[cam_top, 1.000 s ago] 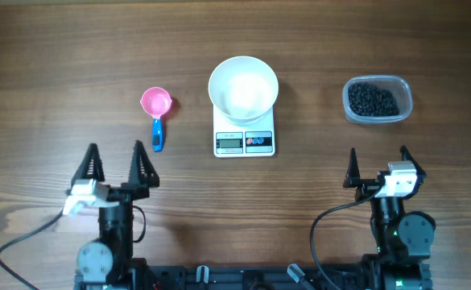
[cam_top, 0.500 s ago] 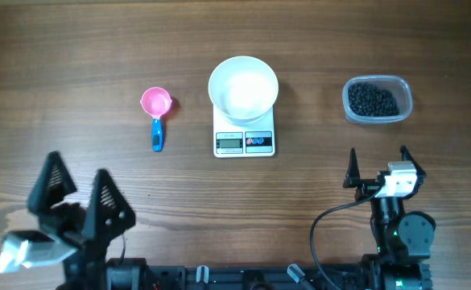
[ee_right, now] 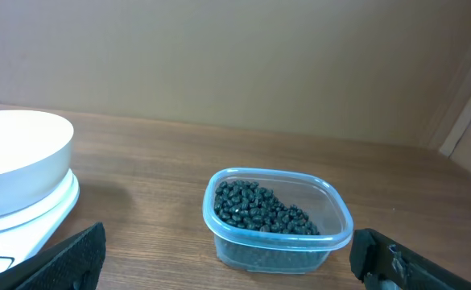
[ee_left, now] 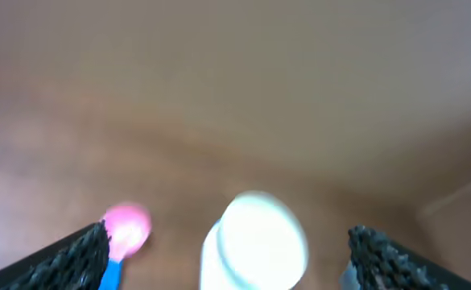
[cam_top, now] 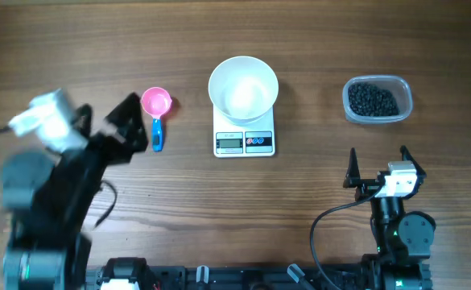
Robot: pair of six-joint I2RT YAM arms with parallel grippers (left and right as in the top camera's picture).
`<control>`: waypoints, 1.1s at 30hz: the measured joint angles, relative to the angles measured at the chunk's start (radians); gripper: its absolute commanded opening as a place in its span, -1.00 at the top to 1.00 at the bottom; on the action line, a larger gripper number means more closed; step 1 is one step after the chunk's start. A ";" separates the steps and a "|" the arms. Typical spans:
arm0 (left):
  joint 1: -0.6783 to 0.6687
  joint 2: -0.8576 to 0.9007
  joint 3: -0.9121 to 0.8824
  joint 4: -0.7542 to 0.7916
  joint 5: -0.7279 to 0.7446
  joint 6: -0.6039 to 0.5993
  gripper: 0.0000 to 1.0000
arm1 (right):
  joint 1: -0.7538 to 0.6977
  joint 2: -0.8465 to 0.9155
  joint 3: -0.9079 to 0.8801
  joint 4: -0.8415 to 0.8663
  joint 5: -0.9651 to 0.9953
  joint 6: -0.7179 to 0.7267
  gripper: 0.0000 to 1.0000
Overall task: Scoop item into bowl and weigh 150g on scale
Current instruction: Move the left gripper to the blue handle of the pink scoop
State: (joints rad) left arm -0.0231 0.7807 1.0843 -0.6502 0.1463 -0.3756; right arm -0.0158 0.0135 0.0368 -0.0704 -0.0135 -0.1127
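Wooden bench point(cam_top: 74, 48) carries everything where it lay a second ago; the only change is my left arm. Half a second back it hung well above the bench, at about 8 o'clock from the scale point(cam_top: 245, 142). It has since swung up toward 12 o'clock and shows as a blur from overhead. My left gripper point(cam_top: 121, 121) is now high above the level of the pink scoop point(cam_top: 156, 103), at about 8 o'clock from the scoop's cup. Its jaws are spread wide and hold nothing. Its wrist view is smeared, with the scoop next to one finger and the bowl point(cam_top: 243, 87) between the two.

My right gripper point(cam_top: 378, 157) has not moved. It sits released, jaws wide apart, at 6 o'clock from the clear tub point(cam_top: 408, 101) and well short of it.

The white bowl stands on the scale at the bench's middle, its inside plain white. The black beans point(cam_top: 372, 101) lie heaped in the tub, at 3 o'clock from the bowl and well apart from it. The scoop lies at 9 o'clock from the bowl, handle pointing toward 6.
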 measured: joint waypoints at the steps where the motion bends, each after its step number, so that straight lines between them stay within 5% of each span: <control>1: 0.000 0.043 -0.001 -0.027 0.002 0.004 -1.00 | 0.000 0.000 0.000 0.000 0.000 0.000 -0.99; 5: 0.000 0.362 -0.001 -0.160 0.009 0.020 -1.00 | 0.000 0.000 0.000 0.000 0.000 0.000 -0.99; 12: 0.000 0.761 0.000 -0.168 0.013 0.027 -1.00 | 0.000 0.000 0.000 0.000 0.000 0.000 -0.99; 23: 0.000 0.972 -0.003 0.005 -0.069 0.068 -0.99 | 0.000 0.000 0.000 0.000 0.000 0.000 -0.99; 33: 0.000 0.974 -0.098 0.113 -0.085 0.078 -0.18 | 0.000 0.000 0.000 0.000 0.000 0.000 -0.99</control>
State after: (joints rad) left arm -0.0231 1.7546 0.9859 -0.5369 0.0616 -0.2974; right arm -0.0158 0.0135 0.0368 -0.0708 -0.0135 -0.1127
